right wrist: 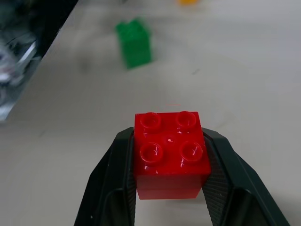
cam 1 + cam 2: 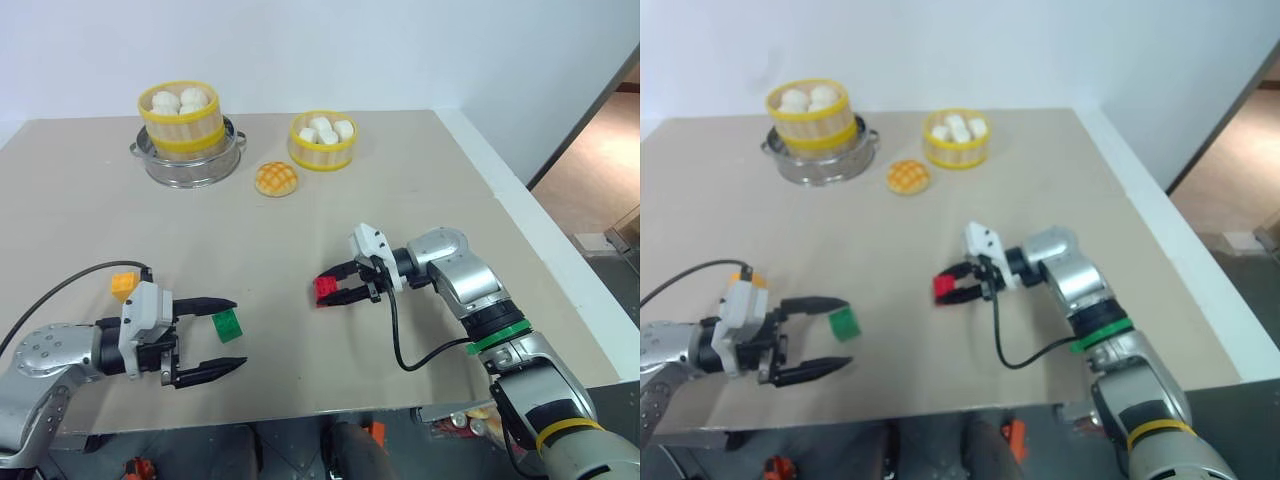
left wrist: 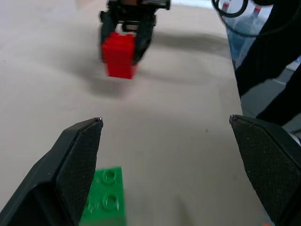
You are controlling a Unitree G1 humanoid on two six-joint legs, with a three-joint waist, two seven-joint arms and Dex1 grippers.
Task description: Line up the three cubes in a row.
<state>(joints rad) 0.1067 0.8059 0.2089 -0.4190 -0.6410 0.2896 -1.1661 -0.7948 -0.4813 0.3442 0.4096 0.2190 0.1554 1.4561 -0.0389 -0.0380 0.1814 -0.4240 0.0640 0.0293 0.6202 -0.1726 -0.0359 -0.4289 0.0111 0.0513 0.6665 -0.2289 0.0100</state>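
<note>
1. Red cube (image 1: 170, 153): studded building brick, 4 studs showing on top. It is being clamped between the 2 black fingers of the right gripper (image 2: 335, 290), which is clenching it from both sides and holding it over the middle of the table (image 2: 400, 200), pointing toward the robot's left.

2. Green cube (image 2: 228, 324): studded brick lying on the table, near the front edge. It is sitting just beside the far finger of the left gripper (image 2: 220, 337), apart from the pads; in the left wrist view it is showing next to 1 fingertip (image 3: 82, 160).

3. Left gripper: fingers standing wide and released, gripping nothing.

4. Orange-yellow cube (image 2: 124, 285): resting on the table just behind the left wrist, to the robot's left of the green cube.

5. Large yellow steamer basket (image 2: 180, 118): sitting on a metal pot (image 2: 190, 165) at the far left of the table, holding white buns.

6. Small yellow steamer basket (image 2: 322, 141): standing directly on the table, holding white buns.

7. Golden bun (image 2: 277, 179): lying between the 2 baskets, slightly nearer.
</note>
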